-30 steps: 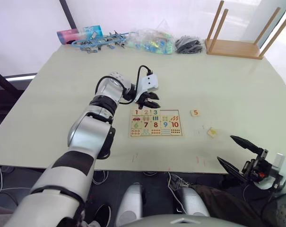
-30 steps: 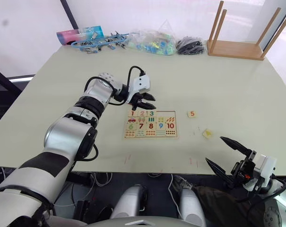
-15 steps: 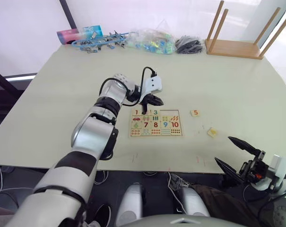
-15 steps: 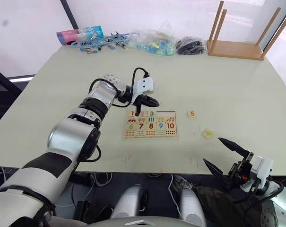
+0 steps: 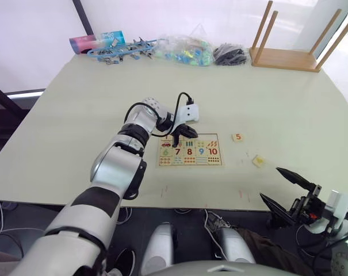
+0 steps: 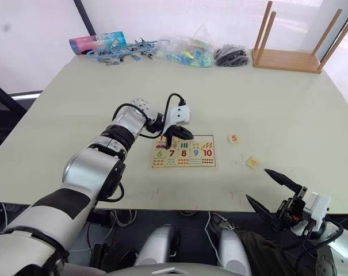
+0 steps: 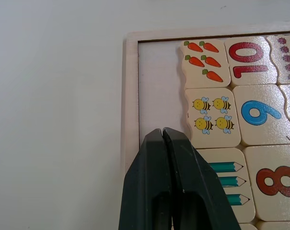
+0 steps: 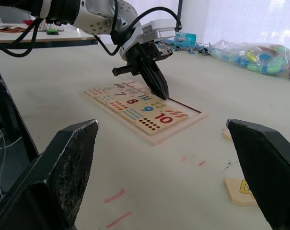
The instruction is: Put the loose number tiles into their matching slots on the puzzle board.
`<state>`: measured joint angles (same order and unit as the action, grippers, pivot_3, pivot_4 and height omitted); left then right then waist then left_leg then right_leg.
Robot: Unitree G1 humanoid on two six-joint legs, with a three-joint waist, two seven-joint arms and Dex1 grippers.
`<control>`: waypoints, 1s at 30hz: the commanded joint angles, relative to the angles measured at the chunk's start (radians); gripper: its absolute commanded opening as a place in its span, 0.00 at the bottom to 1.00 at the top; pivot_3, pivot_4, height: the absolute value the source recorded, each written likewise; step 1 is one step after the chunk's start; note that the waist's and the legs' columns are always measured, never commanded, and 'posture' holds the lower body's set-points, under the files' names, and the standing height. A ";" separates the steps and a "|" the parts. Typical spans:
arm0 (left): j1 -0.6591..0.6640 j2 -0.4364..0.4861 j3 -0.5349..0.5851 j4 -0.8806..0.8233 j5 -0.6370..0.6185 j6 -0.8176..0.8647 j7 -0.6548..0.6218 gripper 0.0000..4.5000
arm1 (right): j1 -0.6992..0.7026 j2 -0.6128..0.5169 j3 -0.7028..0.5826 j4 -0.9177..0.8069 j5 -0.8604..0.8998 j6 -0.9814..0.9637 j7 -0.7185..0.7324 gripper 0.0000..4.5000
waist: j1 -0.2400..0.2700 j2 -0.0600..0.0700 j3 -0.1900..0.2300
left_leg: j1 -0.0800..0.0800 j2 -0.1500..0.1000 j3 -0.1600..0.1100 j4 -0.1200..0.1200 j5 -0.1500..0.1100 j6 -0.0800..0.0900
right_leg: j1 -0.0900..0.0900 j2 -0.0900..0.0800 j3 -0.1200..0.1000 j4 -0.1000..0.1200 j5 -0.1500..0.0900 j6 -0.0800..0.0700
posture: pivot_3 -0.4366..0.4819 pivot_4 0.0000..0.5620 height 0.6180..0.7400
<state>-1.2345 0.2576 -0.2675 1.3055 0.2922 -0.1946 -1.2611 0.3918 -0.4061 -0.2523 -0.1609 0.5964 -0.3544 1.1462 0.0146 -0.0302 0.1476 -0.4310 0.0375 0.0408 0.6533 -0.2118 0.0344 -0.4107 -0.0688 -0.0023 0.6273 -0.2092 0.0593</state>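
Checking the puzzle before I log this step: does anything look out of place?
Yes. The orange 5 tile and the yellow tile lie loose on the table, right of the puzzle board, whose two right-hand top slots stand empty. The left pincer, shut, points down over the board.

Puzzle board [image 5: 191, 150]: pale wood, red 7, 8 and 10, blue 9, orange carrots, yellow bees, green pencils. Right of it, pale tile [image 5: 237, 137] with orange 5. Nearer right, tile [image 5: 257, 161] with yellow mark. Left gripper [image 7: 167, 139] fingers black.
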 commanded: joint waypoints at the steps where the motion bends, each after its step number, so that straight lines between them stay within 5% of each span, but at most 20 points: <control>1: 0.007 0.010 -0.006 -0.005 0.009 -0.011 -0.001 0.01 | 0.009 -0.007 -0.014 -0.034 0.011 -0.019 -0.004 1.00 | 0.000 0.000 0.000 | 0.000 0.000 0.000 0.000 0.000 0.000 | 0.000 0.000 0.000 0.000 0.000 0.000 | 0.48 0.27 1.00; 30: -0.006 0.057 0.167 -0.037 -0.164 -0.028 -0.100 0.01 | -0.017 -0.017 -0.016 -0.013 0.020 -0.006 0.004 1.00 | 0.000 0.000 0.000 | 0.000 0.000 0.000 0.000 0.000 0.000 | 0.000 0.000 0.000 0.000 0.000 0.000 | 0.48 0.27 1.00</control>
<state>-1.2118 0.2981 -0.1340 1.3045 0.1644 -0.2235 -1.3501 0.3749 -0.4125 -0.2523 -0.1597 0.5975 -0.3540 1.1492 0.0143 -0.0301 0.1475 -0.4309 0.0375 0.0408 0.6533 -0.2118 0.0344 -0.4107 -0.0687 -0.0023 0.6276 -0.2089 0.0597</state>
